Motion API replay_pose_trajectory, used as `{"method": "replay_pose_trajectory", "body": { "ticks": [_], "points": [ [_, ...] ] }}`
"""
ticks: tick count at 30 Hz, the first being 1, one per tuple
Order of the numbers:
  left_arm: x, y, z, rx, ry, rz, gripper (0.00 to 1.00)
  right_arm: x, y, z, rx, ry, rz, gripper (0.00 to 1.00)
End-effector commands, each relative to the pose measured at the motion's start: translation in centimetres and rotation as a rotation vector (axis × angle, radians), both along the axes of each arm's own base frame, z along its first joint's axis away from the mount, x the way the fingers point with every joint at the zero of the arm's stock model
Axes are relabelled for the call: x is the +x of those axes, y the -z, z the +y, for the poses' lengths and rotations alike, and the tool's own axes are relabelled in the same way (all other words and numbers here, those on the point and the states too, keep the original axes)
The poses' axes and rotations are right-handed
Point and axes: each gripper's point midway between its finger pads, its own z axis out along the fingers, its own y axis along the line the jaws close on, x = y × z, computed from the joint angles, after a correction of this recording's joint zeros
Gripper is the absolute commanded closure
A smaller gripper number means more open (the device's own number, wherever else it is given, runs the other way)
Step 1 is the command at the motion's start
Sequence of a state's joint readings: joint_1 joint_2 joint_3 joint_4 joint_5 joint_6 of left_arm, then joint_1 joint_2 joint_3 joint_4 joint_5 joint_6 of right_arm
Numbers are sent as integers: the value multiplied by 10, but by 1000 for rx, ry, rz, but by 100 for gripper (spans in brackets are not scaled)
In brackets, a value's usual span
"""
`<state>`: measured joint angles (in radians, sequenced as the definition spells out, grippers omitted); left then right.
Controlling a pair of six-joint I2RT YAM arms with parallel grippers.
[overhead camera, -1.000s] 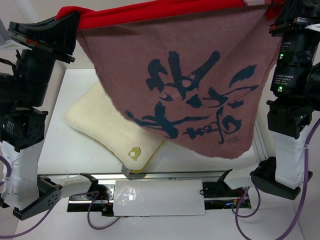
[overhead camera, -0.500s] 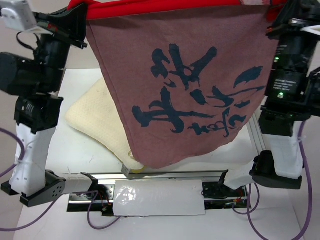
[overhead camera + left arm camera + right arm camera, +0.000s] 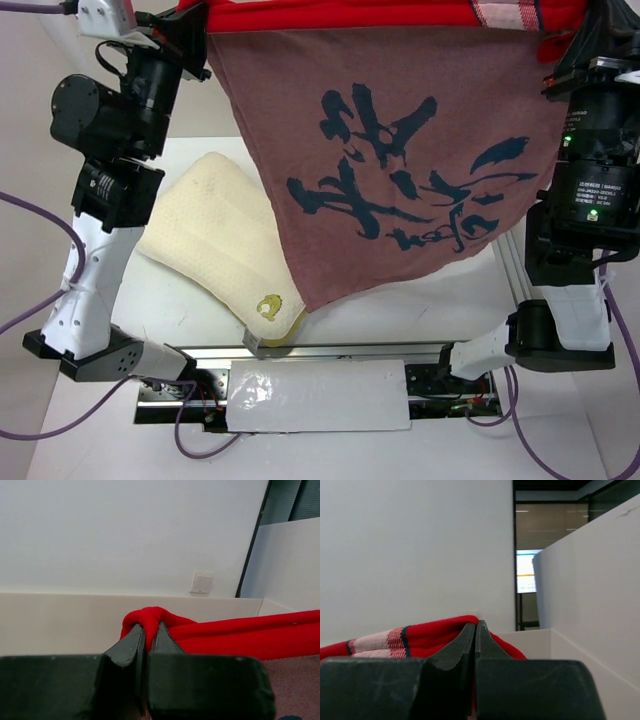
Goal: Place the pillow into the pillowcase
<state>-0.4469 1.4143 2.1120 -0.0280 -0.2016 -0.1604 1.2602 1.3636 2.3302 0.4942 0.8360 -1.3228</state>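
While left gripper (image 3: 150, 626) and right gripper (image 3: 475, 626) each pinch the pillowcase (image 3: 400, 180) edge, the pillow (image 3: 215, 235) lies well below their fingers (image 3: 127, 647).

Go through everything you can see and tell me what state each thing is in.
pillowcase: off the table, hanging by its top edge, held at both ends, faded side with dark marks toward the top camera.
pillow: flat on the table, outside the pillowcase, partly hidden behind it.
left gripper: shut on the pillowcase's red edge.
right gripper: shut on the pillowcase's red edge.
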Motion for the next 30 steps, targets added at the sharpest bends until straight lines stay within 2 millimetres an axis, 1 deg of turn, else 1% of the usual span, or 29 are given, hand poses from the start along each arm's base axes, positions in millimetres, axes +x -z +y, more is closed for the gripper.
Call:
{"method": "replay_pose_trajectory", "body": {
  "ticks": [1,2,3,4,5,6,7,8,9,10,11,12,13,14,15,16,18,19,20,21,22,23,24,25,26,27,28,29,30],
  "points": [
    [-56,-53,51,-120,-105,-165,100,-23,-10,-68,118,128,-78,100],
    [-72,-58,53,-129,-78,-187,100,-19,-9,-62,97,157,-73,100],
    [-82,-62,56,-131,-71,-205,100,-16,-8,-59,82,191,-70,100],
    [-89,-62,57,-135,-55,-203,100,-15,-8,-65,77,258,-72,100],
    [-99,-64,57,-125,-38,-217,100,-16,-10,-68,73,291,-81,100],
    [-115,-67,61,-134,-19,-236,100,-13,-10,-67,70,327,-82,100],
    [-126,-69,63,-138,2,-250,100,-17,-10,-81,76,395,-89,100],
    [-137,-70,65,-134,13,-266,100,-20,-12,-86,77,423,-104,100],
    [-155,-72,65,-134,57,-290,100,-24,-14,-95,104,450,-123,100],
    [-155,-72,65,-134,57,-291,100,-23,-14,-94,96,451,-119,100],
    [-172,-75,68,-126,76,-317,100,-31,-17,-105,107,488,-145,100],
    [-180,-77,69,-130,90,-330,100,-40,-21,-112,141,468,-180,100],
    [-184,-76,70,-135,96,-324,100,-50,-22,-122,165,481,-201,100],
    [-197,-80,74,-136,105,-350,100,-57,-25,-126,171,467,-226,100],
    [-198,-80,72,-139,122,-350,100,-75,-31,-135,213,415,-292,100],
    [-203,-84,74,-145,122,-367,100,-81,-33,-136,190,410,-297,100],
    [-212,-88,73,-139,147,-383,100,-97,-37,-142,226,363,-356,100],
    [-215,-93,71,-140,166,-392,100,-91,-38,-136,199,345,-342,100],
    [-214,-93,68,-132,172,-388,100,-104,-41,-143,206,359,-367,100],
    [-210,-94,65,-133,188,-385,100,-98,-42,-139,199,359,-358,100],
    [-218,-99,68,-139,187,-403,100,-100,-43,-139,188,368,-368,100],
    [-213,-98,63,-135,202,-394,100,-97,-44,-137,184,394,-372,100],
    [-215,-100,64,-140,202,-408,100,-93,-43,-136,193,396,-368,100],
    [-208,-97,61,-138,202,-403,100,-83,-41,-134,189,426,-343,100],
    [-207,-100,63,-155,192,-422,100,-71,-38,-129,181,429,-319,100],
    [-195,-97,61,-163,179,-405,100,-66,-35,-128,167,444,-296,100],
    [-169,-89,49,-148,179,-362,100,-53,-27,-126,189,462,-258,100],
    [-152,-84,44,-147,171,-333,100,-23,-16,-107,164,443,-190,100],
    [-114,-73,28,-135,160,-274,100,1,0,-96,152,492,-115,100]
  ]
}}
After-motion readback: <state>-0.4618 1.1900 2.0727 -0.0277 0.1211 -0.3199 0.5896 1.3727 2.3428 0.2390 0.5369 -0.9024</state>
